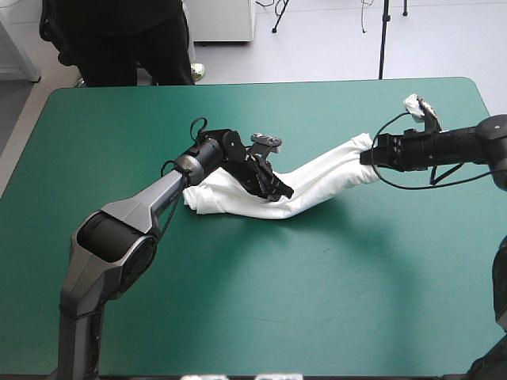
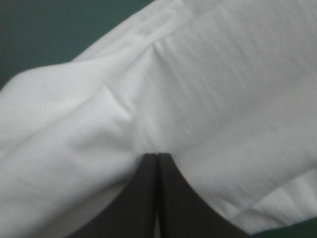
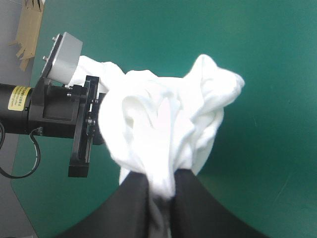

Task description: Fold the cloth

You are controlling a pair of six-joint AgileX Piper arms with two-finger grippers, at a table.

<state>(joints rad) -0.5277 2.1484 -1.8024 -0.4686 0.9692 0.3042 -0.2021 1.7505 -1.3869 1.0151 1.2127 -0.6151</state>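
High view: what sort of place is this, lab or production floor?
Likely a robotics lab bench, not a production line. One table with a teal-green cover, and a left pincer shut on nothing and a right pincer shut on a single white T-shirt.

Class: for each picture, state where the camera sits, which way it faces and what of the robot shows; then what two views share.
High view: above and behind the robot, facing forward and down at the teal-green table; both arms, right hand holding the T-shirt.
Left wrist view: above that wrist, looking along the left hand onto the T-shirt; black fingers show.
Right wrist view: above that wrist, looking along the right hand at the T-shirt; left arm beyond.
Shared: the T-shirt, in all three.
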